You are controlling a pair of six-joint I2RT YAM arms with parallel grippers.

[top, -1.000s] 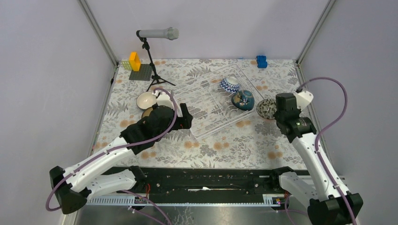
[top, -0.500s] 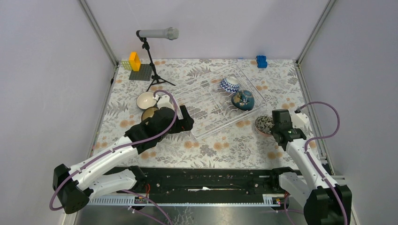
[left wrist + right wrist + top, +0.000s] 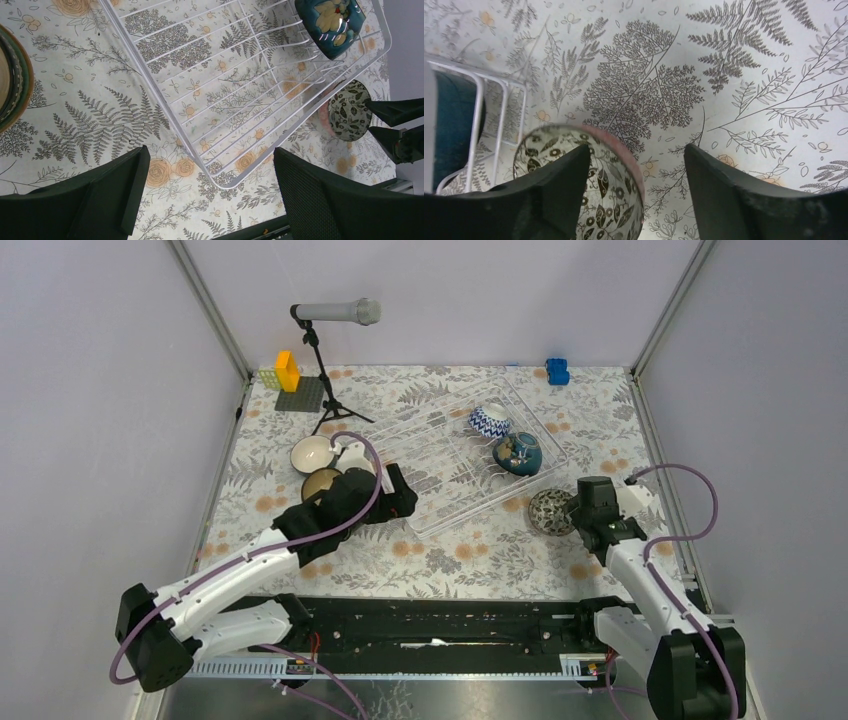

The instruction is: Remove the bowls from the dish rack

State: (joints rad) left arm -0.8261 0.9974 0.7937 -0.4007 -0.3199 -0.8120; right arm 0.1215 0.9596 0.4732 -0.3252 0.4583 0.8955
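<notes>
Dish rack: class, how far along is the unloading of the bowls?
Done: a white-lined bowl and a brown bowl sit left of the dish rack; the pink-rimmed bowl sits right of it, beside the open right gripper. In hand: nothing; the left gripper is open too. Left: the zigzag bowl and the dark teal bowl in the rack.

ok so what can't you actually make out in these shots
- Top view: the left arm hides part of the brown bowl.
- Left wrist view: the left edge cuts off a dark-rimmed bowl.
- Right wrist view: the dark teal bowl sits behind dish rack wires, cut by the edge.
- Right wrist view: a finger overlaps the leaf-patterned bowl; whether they touch is unclear.
</notes>
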